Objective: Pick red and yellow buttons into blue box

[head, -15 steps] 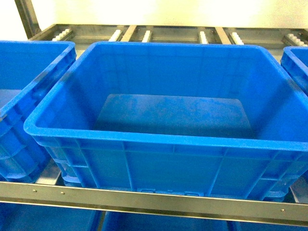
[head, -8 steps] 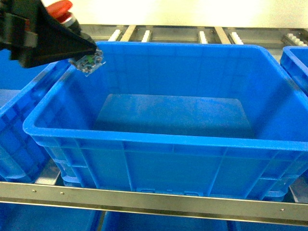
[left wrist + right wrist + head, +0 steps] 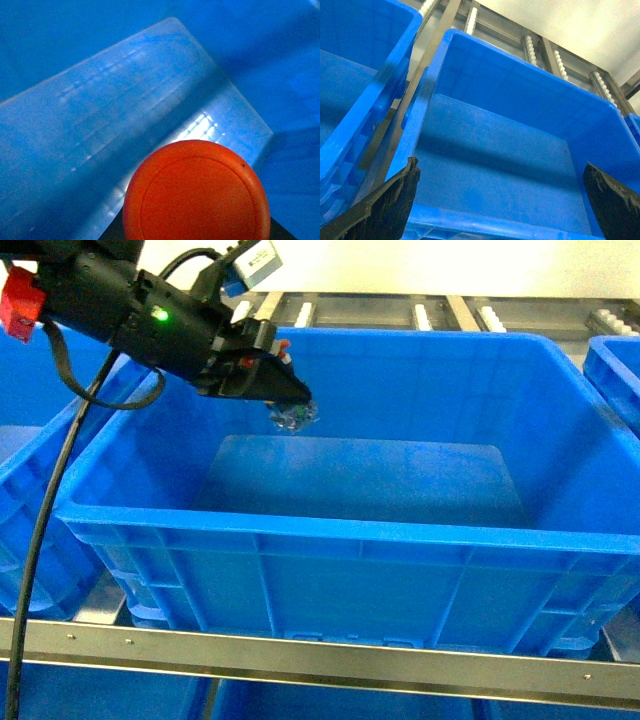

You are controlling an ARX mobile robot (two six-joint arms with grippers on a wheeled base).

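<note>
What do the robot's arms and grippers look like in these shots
The left arm is black, with a small green indicator light, a red block near its upper end, a white-and-blue labelled part on top, and black cables trailing down. Its left gripper has dark tapering fingers. The right gripper shows only two black, rough-edged fingertips.

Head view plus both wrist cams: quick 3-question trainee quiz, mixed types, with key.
1. True or false: the left pincer is inside the blue box, above its floor.
2. What cap colour fills the left wrist view? A) green B) red C) yellow
3. Fill in: the right pincer holds ____.

Key
1. True; it hangs over the box's far-left area.
2. B; the red-capped item is clamped in the left pincer.
3. Nothing; its fingers stand wide apart.
</note>
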